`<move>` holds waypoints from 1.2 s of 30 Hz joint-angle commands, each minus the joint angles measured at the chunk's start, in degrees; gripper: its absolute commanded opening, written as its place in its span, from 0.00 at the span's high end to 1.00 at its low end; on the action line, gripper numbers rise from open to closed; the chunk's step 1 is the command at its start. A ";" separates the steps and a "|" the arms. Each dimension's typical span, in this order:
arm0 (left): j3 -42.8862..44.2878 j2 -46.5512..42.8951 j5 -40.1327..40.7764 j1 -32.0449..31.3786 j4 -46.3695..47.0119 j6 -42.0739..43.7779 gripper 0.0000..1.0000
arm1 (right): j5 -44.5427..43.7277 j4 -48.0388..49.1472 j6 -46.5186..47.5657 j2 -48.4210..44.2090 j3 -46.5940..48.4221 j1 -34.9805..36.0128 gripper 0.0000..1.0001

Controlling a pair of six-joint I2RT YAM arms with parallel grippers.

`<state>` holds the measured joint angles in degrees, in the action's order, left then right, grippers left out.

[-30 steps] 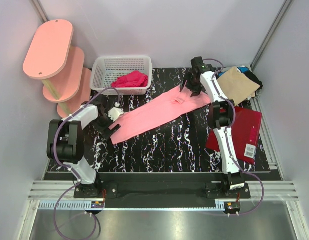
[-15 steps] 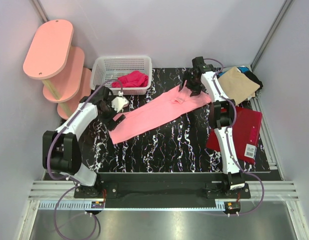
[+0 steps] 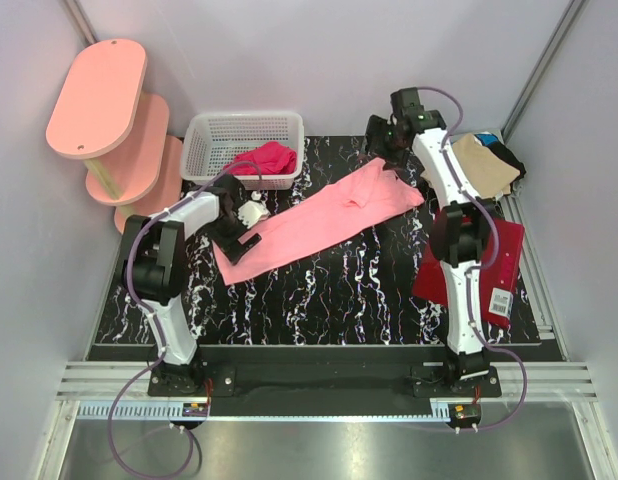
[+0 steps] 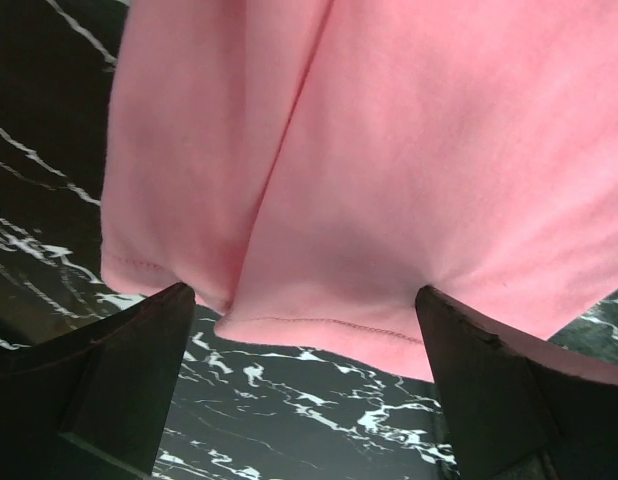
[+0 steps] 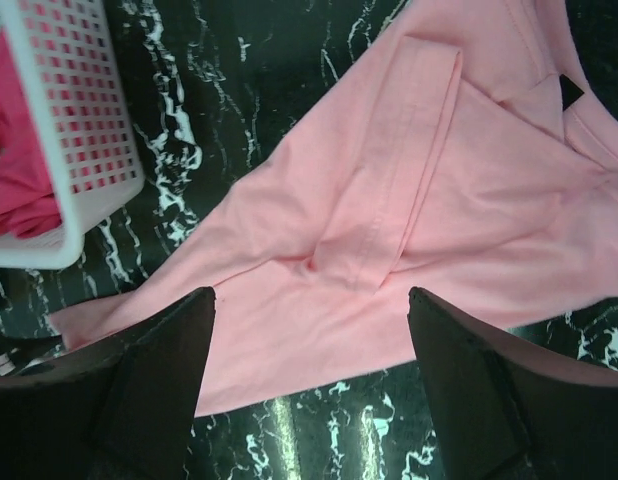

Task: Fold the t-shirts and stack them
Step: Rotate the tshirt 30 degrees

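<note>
Only the top view shows the flat dark red box.

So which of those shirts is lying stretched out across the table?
The light pink shirt, laid diagonally across the middle. A flat dark red box sits at the right edge, the tan shirt bunched in the far right corner.

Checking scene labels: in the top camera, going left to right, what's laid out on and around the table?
Pink tiered shelf → white basket → salmon-pink t-shirt → tan shirt. Dark red box left out: it overlaps the tan shirt sideways.
</note>
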<state>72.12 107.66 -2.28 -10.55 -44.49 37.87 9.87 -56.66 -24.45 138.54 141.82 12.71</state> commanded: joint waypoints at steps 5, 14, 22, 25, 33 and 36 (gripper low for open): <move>-1.45 -0.07 4.48 -2.37 2.74 -0.51 0.01 | -6.08 1.74 -0.69 -2.93 -9.02 0.48 0.14; -9.53 -7.27 5.62 -8.25 2.30 -1.57 0.01 | -9.60 -4.51 -2.36 5.77 -3.65 -2.51 0.14; -14.19 -10.19 5.54 -13.44 1.16 -4.20 0.01 | -6.27 -4.86 -3.33 9.64 -3.22 -4.89 0.15; -14.64 -10.36 5.01 -15.11 0.90 -4.91 0.01 | -5.31 -5.30 -2.63 12.01 -0.59 -5.68 0.15; -15.78 -9.92 2.64 -20.82 0.63 -8.33 0.01 | 2.35 -4.25 0.10 16.42 9.70 -5.86 0.17; -16.22 -9.83 -0.08 -22.32 0.46 -9.39 0.01 | 2.00 -2.93 0.80 14.84 9.09 -5.59 0.17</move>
<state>58.46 97.32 2.33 -30.83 -43.62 31.48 10.00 -62.37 -26.02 153.69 149.08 7.01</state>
